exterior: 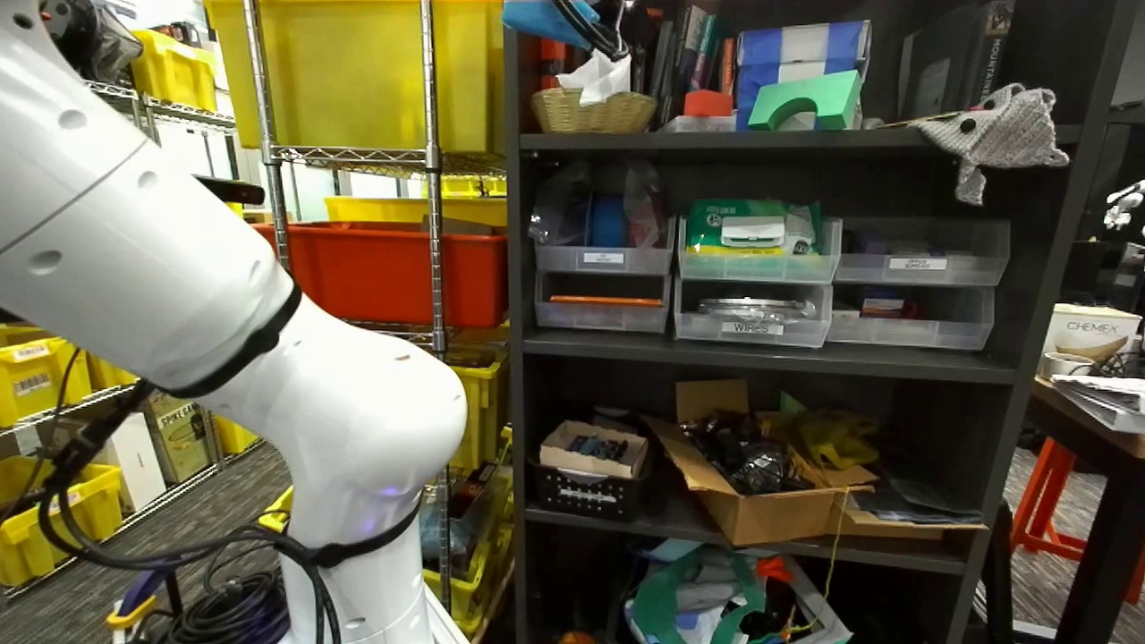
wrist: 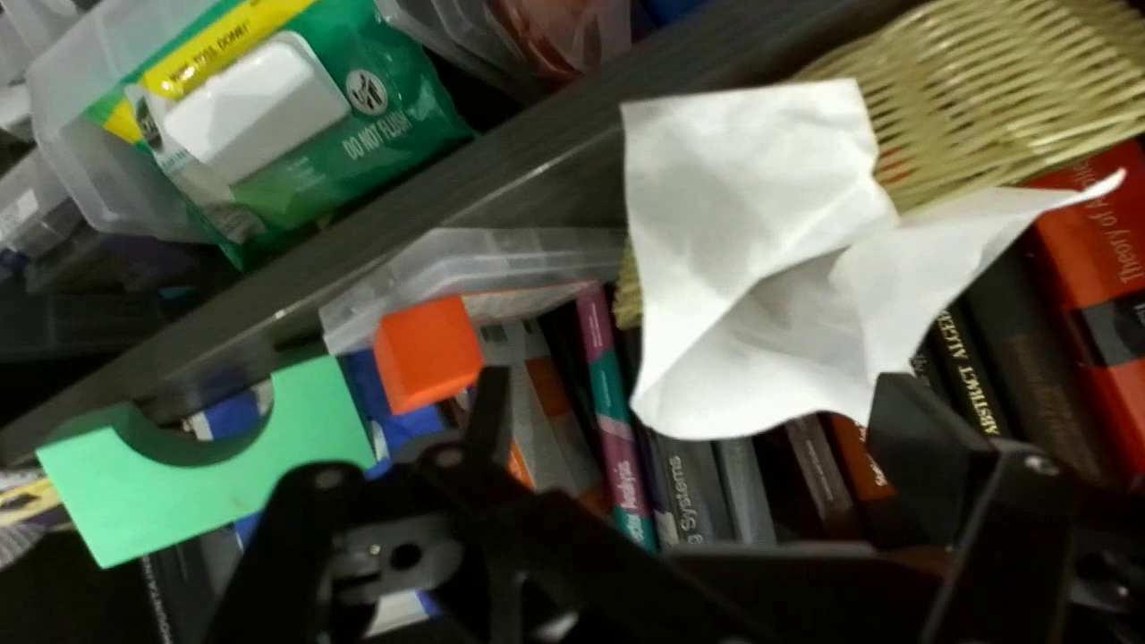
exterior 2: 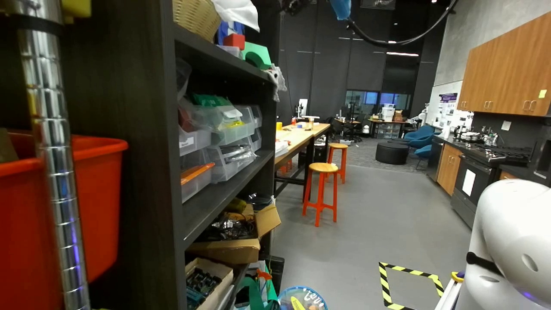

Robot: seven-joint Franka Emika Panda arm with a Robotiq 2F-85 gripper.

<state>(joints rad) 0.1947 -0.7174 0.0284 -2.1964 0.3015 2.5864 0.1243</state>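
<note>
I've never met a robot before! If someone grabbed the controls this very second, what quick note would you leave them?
Gripper: open, jaws apart, nothing held; whether it touches the tissue is unclear.
Things: the white tissue sticks up out of the wicker basket on the shelf. The red block and green arch block are farther along that shelf.
Done: the gripper is close above the tissue.
Left: the tissue is neither gripped nor clear of the basket.

"WIRES" on bin (exterior: 705,326); "CHEMEX" on box (exterior: 1093,334); "DO NOT FLUSH" on green packet (wrist: 300,130); "Systems" on book (wrist: 691,494).
</note>
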